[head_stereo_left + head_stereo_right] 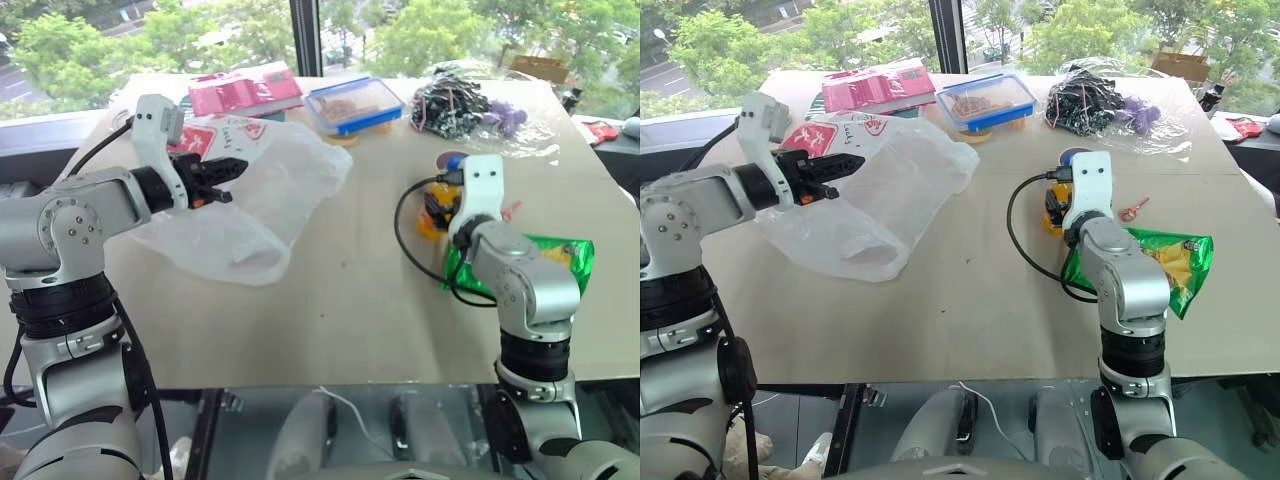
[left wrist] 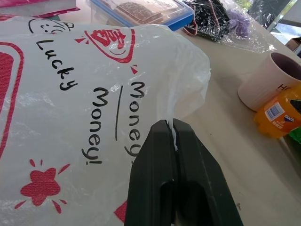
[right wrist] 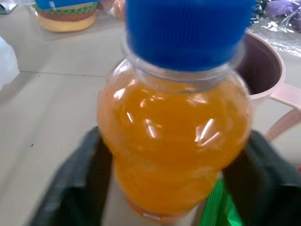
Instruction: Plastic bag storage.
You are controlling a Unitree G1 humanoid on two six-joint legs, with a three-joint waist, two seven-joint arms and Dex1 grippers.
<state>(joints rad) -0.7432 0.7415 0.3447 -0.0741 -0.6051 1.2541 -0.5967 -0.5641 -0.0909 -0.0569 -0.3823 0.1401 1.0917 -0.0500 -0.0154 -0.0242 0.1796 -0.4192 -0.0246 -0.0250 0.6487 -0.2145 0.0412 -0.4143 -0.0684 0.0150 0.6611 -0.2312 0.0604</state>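
While left gripper [image 1: 228, 172] pinches plastic bag [image 1: 260, 200], fingers [image 2: 155, 160] shut tight on thin edge, lifted over bench [image 1: 350, 300], likely to hold mouth open for filling. Right gripper [image 3: 174, 188] around orange drink bottle [image 3: 176, 136], fingers on both sides; can't tell if squeezing yet. Probably going in bag. Bag big, thin, crinkly, see-through white, red marks, words "Lucky Money", sagging onto bench at robot's left.
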